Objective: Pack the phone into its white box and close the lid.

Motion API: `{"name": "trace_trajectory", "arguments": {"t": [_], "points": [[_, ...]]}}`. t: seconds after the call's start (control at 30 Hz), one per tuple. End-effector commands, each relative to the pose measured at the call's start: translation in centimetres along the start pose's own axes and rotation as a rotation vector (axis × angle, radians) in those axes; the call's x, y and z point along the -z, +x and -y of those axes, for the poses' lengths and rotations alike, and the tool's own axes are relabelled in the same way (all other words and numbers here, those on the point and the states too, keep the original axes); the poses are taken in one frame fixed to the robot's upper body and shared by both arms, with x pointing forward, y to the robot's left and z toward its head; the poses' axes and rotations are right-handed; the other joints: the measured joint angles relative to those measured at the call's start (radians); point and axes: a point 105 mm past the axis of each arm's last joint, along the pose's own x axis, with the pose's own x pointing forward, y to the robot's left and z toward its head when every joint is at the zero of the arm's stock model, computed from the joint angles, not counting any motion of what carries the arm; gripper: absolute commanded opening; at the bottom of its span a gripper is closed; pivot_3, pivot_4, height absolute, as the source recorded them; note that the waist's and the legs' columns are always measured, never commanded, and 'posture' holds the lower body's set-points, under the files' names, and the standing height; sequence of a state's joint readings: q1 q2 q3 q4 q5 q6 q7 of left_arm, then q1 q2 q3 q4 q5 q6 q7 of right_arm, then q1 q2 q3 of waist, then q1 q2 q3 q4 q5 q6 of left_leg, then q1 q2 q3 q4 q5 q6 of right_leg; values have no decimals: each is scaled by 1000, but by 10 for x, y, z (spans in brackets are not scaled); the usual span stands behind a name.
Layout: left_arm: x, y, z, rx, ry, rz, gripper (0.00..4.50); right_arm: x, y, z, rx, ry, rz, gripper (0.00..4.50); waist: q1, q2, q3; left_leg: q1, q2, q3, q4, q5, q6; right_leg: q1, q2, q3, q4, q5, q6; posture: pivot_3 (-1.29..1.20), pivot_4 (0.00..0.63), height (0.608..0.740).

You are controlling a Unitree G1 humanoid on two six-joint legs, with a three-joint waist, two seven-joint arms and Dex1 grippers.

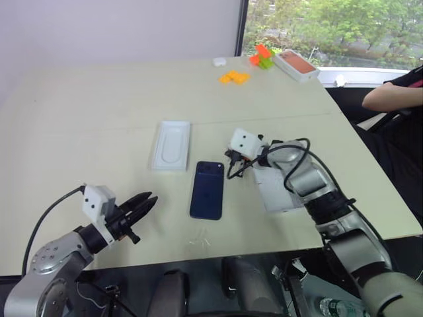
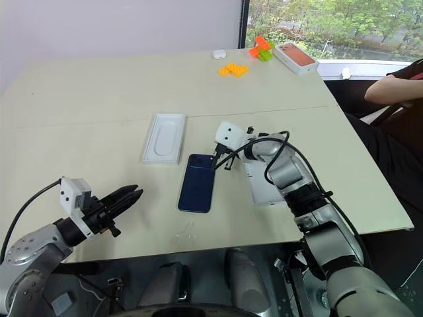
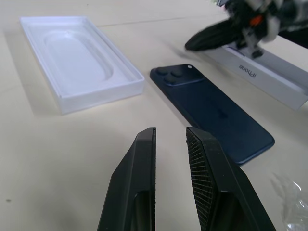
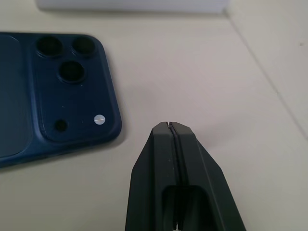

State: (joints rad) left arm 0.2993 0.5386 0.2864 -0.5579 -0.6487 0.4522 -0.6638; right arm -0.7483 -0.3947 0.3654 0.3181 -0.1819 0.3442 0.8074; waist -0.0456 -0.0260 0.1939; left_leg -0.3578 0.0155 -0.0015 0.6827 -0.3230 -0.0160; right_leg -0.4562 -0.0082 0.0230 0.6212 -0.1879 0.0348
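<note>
The phone [image 1: 207, 189] is seen lying flat on the table [image 1: 79, 119], back up, its camera cluster at the far end. All else is placed from it. Just beyond its far left corner lies a white tray [image 1: 171, 144] with an oval recess moulded in it, apart from the phone by a narrow strip of tabletop. To the phone's right lies a white box part [image 1: 276, 191], largely covered by the right arm; lettering is shown along its side wall in the left wrist view, and whether it is the box or the lid cannot be told.

The right gripper [image 4: 169, 126] is poised just off the phone's camera corner, on the side toward the box part, its two fingers pressed together with nothing between them; the phone is not touched. The left gripper [image 3: 171, 134] is held near the phone's near left side, pointing toward it, its fingers parted by a slim gap and empty.

A scrap of clear film [image 1: 200, 240] lies just in front of the phone's near end. Well beyond the phone, at the table's far edge, orange blocks [image 1: 234, 77], an orange-topped box [image 1: 297, 65] and a small white case [image 1: 219, 61] are seen. A person's arm [image 1: 390, 96] rests past the table's far right corner.
</note>
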Motion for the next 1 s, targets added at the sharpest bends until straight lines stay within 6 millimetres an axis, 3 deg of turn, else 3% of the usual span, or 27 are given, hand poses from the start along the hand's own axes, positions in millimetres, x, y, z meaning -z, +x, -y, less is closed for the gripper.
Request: {"name": "trace_trajectory", "arguments": {"t": [0.03, 0.2, 0.37, 0.5, 0.6, 0.8, 0.97, 1.0], "points": [[-5, 2, 2, 5, 11, 19, 1079, -11, 4, 5, -4, -24, 34, 24, 0, 0, 0, 0, 0, 0, 0, 0, 0, 0, 0, 0, 0, 0, 0, 0, 150, 740], [-7, 0, 4, 0, 12, 21, 1079, -12, 6, -9, -100, -50, 45, 24, 1, 0, 0, 0, 0, 1, 0, 0, 0, 1, -2, 1, -1, 1, 0, 0, 150, 740], [-5, -5, 4, -8, 8, 12, 1079, -22, -2, -38, -235, -71, 104, 24, 1, 0, 0, 0, 0, 0, 0, 0, 0, 1, -1, 0, -1, 0, 0, 0, 150, 740], [-5, -6, 4, -7, 7, 10, 1079, -30, -6, -51, -266, -79, 133, 24, 0, 0, 0, 1, 0, 0, -1, 0, 0, 1, -1, 0, -1, 0, 0, 0, 150, 740], [-4, -4, 4, -2, 6, 8, 1079, -35, -6, -49, -215, -89, 149, 24, 0, 0, 0, 1, 0, 0, -1, 0, 0, 1, -1, 0, 0, -2, 3, 0, 150, 740], [4, -2, 1, -15, -11, -57, 1079, -33, -41, -33, -141, -73, 139, 24, 7, 0, 0, 0, 0, -1, 0, 0, 0, 1, -1, 0, -1, -2, 3, 0, 150, 740], [11, 0, -8, -73, -292, -112, 1079, -20, -67, -55, -224, -98, 99, 24, 6, 0, 0, 0, 0, -2, 0, 0, 0, 4, -3, 0, -4, -3, 6, 0, 150, 740], [11, -1, -9, -78, -331, -121, 1313, -18, -69, -62, -249, -100, 94, 6, 3, 0, 0, 0, 0, -2, 0, 0, 0, 4, -3, 0, -4, -4, 6, 0, 150, 740]]}}
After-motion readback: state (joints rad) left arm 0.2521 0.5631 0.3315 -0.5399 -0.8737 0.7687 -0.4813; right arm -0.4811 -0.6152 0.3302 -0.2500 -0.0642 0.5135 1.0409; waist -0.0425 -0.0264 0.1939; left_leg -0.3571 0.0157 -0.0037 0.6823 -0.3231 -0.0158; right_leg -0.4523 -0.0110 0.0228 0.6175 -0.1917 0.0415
